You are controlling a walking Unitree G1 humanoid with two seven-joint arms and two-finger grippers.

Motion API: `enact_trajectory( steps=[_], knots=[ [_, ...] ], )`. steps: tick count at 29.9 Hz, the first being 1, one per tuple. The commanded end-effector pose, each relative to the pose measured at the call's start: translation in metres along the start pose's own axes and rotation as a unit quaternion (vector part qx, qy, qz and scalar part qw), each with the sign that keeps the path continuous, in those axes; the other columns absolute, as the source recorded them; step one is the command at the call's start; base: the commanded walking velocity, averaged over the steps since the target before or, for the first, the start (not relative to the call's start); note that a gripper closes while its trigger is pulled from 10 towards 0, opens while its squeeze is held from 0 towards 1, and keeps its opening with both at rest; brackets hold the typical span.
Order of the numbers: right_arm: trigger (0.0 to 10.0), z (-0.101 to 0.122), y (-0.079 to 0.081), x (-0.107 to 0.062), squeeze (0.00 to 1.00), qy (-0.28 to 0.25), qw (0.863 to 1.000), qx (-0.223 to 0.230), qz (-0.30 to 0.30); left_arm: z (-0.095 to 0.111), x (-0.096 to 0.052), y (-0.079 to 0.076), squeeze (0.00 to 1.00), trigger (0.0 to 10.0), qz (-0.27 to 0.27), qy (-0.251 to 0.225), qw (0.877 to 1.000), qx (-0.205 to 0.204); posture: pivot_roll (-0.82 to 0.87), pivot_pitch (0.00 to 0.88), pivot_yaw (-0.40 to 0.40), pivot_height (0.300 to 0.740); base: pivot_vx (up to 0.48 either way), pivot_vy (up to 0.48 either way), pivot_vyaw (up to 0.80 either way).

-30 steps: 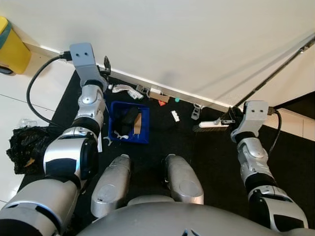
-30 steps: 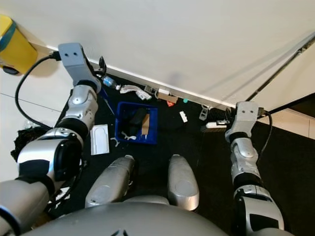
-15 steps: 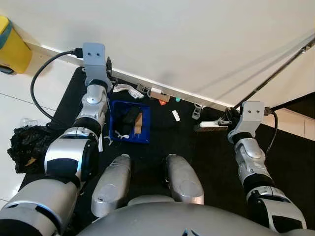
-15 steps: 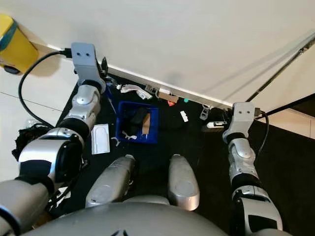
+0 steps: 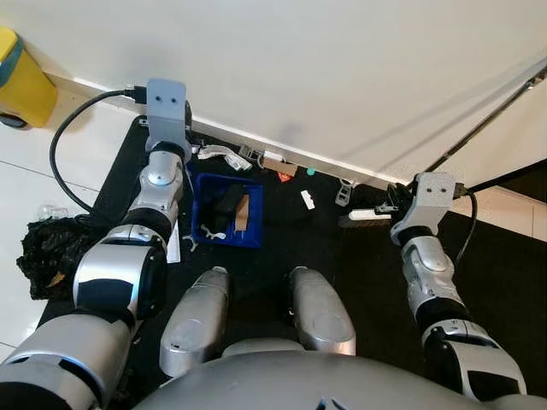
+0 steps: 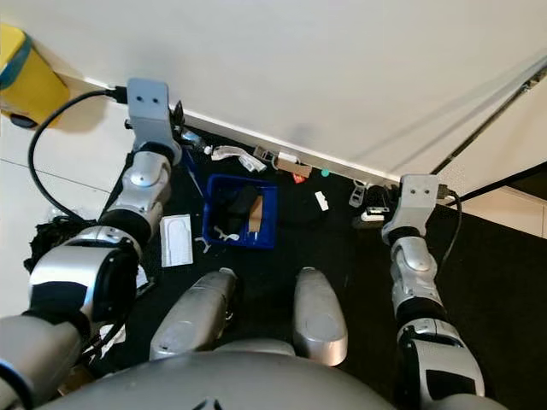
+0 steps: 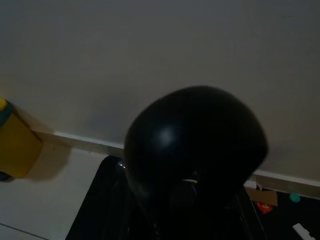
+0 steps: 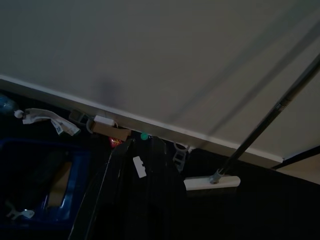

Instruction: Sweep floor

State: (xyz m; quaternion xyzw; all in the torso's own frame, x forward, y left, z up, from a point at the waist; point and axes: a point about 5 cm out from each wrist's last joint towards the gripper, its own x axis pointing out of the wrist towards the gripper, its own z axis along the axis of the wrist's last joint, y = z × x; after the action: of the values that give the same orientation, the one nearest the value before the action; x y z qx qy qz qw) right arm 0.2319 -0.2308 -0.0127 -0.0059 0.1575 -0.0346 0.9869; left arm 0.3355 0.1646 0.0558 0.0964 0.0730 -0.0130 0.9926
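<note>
Black matting (image 5: 282, 243) meets your white wall at twelve o'clock, litter strewn along the skirting. Your blue basket (image 5: 224, 213) lies at eleven, mouth upward. At two, your right gripper (image 5: 391, 202) is clear of the broom head (image 8: 211, 183); your left gripper (image 5: 183, 115) is raised. Neither grip is readable.

A broom (image 8: 212, 183) with a flat white head and long thin dark handle leans against the wall, head resting on the black floor mat (image 5: 299, 243) near the baseboard, just beside scattered litter.
</note>
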Motion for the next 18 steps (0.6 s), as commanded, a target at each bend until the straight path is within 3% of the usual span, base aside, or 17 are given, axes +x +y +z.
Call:
enact_trajectory(
  steps=[1, 2, 5, 10, 14, 18],
  knots=[
    [10.0, -0.006, -0.001, -0.001, 0.0, 0.014, 1.0, 0.009, -0.011, -0.003, -0.001, 0.008, 0.0, 10.0, 0.013, 0.007, 1.0, 0.004, -0.04, 0.095, -0.067, 0.74, 0.0, 0.0, 0.0],
    [10.0, -0.006, -0.001, -0.001, 0.0, 0.014, 1.0, 0.009, -0.011, -0.003, -0.001, 0.008, 0.0, 10.0, 0.013, 0.007, 1.0, 0.004, -0.04, 0.095, -0.067, 0.74, 0.0, 0.0, 0.0],
    [10.0, 0.001, 0.005, 0.006, 0.0, 0.003, 1.0, 0.02, -0.013, 0.011, 0.005, 0.01, 0.0, 10.0, 0.022, -0.008, 0.998, -0.052, -0.01, 0.07, -0.046, 0.74, 0.0, 0.0, 0.0],
    [10.0, 0.011, 0.013, 0.012, 0.0, -0.018, 1.0, 0.025, -0.007, 0.019, 0.01, 0.012, 0.0, 10.0, 0.035, -0.001, 0.998, -0.046, 0.0, 0.043, -0.023, 0.74, 0.0, 0.0, 0.0],
    [10.0, 0.024, 0.022, 0.02, 0.0, -0.046, 0.998, 0.031, -0.001, 0.039, 0.015, 0.012, 0.0, 10.0, 0.022, -0.042, 0.999, -0.014, 0.02, 0.023, -0.005, 0.74, 0.0, 0.0, 0.0],
    [10.0, 0.035, 0.029, 0.026, 0.0, -0.067, 0.997, 0.032, 0.005, 0.051, 0.021, 0.021, 0.0, 10.0, 0.033, -0.043, 0.997, -0.058, 0.03, 0.005, 0.007, 0.74, 0.0, 0.0, 0.0]
  ],
)
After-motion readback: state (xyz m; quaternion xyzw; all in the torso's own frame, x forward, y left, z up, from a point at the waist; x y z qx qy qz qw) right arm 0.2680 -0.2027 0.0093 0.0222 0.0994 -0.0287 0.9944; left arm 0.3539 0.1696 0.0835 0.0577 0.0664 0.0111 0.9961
